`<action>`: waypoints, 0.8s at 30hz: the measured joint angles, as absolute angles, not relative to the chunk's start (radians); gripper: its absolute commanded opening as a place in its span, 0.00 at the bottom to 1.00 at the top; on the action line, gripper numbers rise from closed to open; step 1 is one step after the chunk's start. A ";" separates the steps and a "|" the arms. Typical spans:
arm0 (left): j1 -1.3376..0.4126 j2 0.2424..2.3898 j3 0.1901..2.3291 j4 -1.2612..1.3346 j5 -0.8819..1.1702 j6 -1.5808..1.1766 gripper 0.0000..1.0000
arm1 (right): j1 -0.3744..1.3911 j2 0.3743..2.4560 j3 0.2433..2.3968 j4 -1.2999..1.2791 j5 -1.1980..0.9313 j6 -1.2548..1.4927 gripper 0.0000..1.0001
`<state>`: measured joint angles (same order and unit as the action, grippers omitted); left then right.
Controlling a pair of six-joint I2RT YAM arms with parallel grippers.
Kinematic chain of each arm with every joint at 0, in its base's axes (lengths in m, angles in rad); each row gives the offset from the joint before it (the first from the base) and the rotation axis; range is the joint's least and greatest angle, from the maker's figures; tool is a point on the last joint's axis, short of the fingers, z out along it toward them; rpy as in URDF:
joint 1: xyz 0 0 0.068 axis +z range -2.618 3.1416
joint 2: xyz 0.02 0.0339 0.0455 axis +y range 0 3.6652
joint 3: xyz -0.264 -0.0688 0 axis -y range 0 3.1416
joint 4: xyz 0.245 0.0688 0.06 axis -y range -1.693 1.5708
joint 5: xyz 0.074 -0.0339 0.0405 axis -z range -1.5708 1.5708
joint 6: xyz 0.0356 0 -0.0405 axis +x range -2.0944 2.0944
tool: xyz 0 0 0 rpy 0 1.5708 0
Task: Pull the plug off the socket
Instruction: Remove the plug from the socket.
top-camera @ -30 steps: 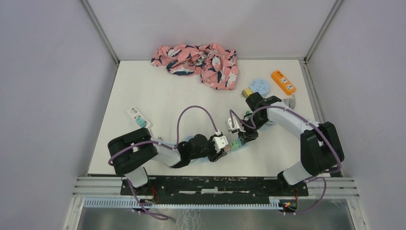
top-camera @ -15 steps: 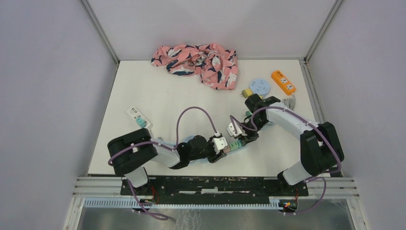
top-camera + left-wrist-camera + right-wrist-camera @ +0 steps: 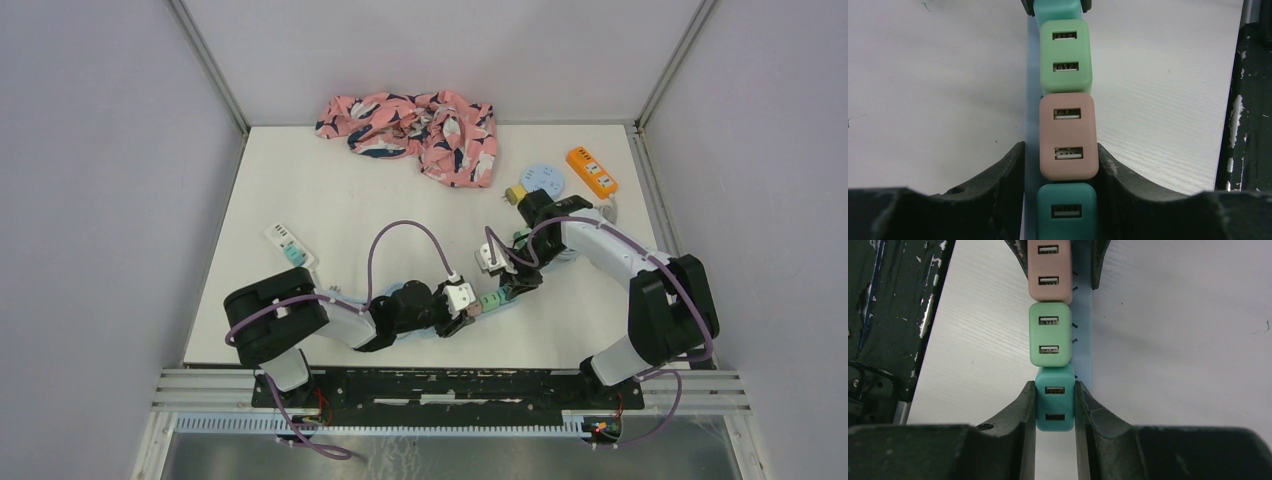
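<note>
Left gripper [image 3: 1060,148] is closed across the pale blue power strip [image 3: 1032,115] where the pink charger [image 3: 1068,135] sits. One finger bears on the strip's edge and the other on the charger's side, so it pins the socket down near the front edge of the table [image 3: 330,200]. A second teal plug [image 3: 1066,210] sits in the same row, between its fingers and nearer the wrist. Going right along the strip, the green charger [image 3: 1065,55] comes next, touching the pink one and gripped by nothing. Beyond it, the right gripper [image 3: 1055,386] is clamped on the teal charger [image 3: 1054,407] at the end of the row, with a finger flat against each of its sides. That charger touches the green one and, as far as the wrist views show, sits level with its neighbours. Whether its pins have started out of the strip I cannot tell.

My reading is that both grips are set and the pull itself is the step in hand. The next move calls for the right arm to draw the teal charger straight off the strip's face, along its pins, while the left arm holds the strip down. A sideways tug could drag the strip or knock the green neighbour.
</note>
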<state>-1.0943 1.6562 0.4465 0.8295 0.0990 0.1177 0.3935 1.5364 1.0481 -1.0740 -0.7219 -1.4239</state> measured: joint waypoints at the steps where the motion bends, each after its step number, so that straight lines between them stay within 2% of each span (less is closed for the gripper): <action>1: -1.094 1.657 0.447 0.832 0.099 0.118 0.03 | 0.391 1.536 1.050 -1.083 -0.725 -1.440 0.00; 10: -1.095 1.661 0.446 0.834 0.118 0.117 0.03 | 0.423 1.536 1.051 -1.139 -0.715 -1.573 0.00; 18: -1.095 1.662 0.446 0.822 0.127 0.117 0.03 | 0.478 1.536 1.054 -1.089 -0.647 -1.432 0.00; 24: -1.093 1.663 0.447 0.830 0.123 0.117 0.03 | 0.427 1.533 1.054 -1.070 -0.696 -1.357 0.00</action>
